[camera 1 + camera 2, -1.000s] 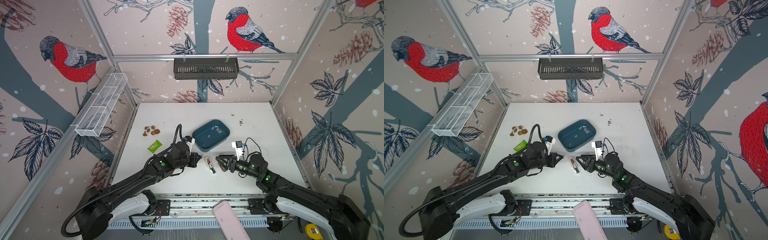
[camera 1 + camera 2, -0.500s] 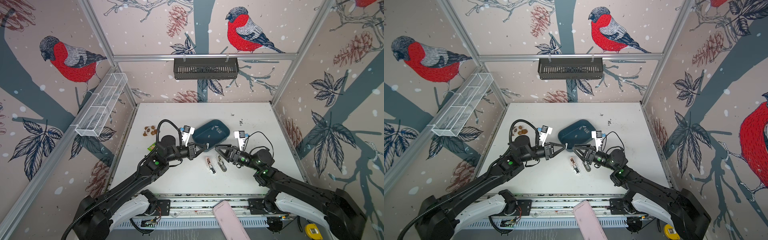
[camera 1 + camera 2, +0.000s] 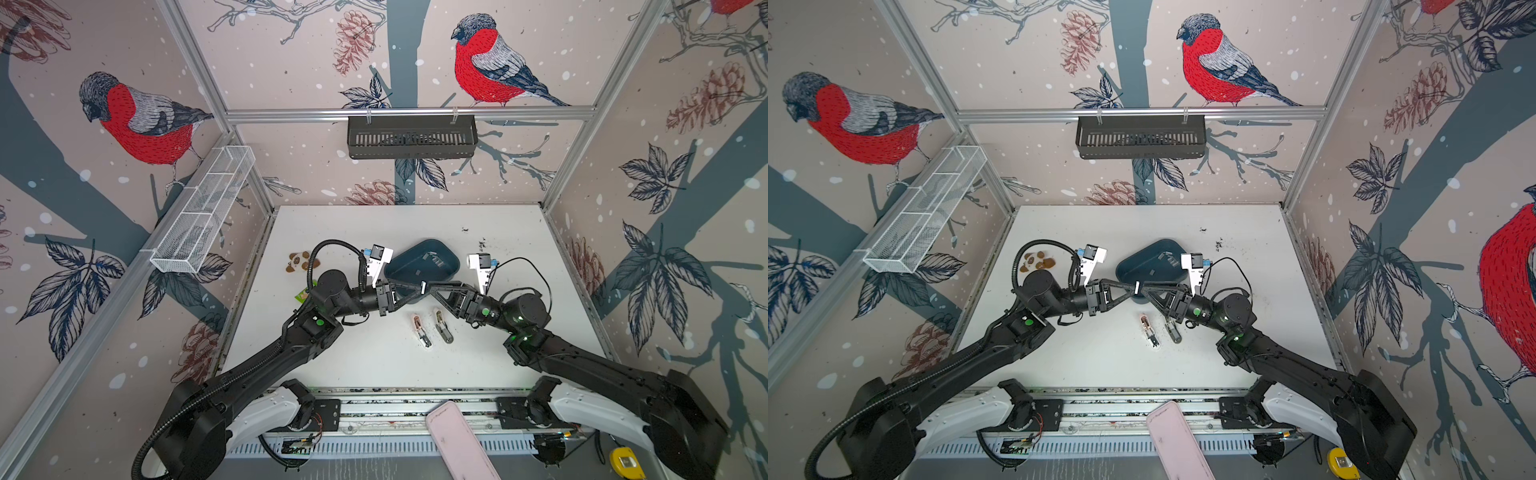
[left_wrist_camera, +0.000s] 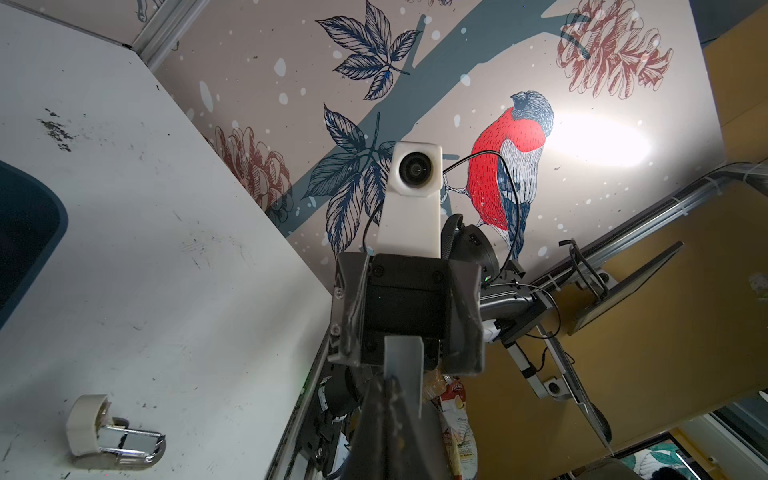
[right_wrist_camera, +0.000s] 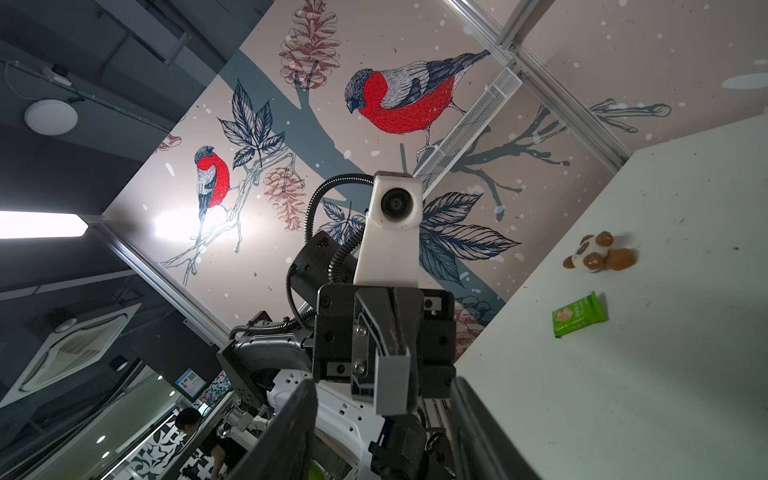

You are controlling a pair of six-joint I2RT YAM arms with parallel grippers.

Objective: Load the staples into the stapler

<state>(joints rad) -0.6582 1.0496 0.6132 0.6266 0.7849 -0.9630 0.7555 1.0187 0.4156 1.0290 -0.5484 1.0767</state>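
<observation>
Slippage: left gripper (image 3: 419, 288) pinching staple strip (image 4: 403, 359); right gripper (image 3: 430, 287) gapes empty around it; early release could drop it toward six o'clock.

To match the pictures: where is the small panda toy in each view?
Both top views: panda toy on the table's left side, near the wall.
Left wrist: not in it.
Right wrist: on the table, beside the green packet.
Shared landmark: wire basket on the wall, except left wrist.
</observation>
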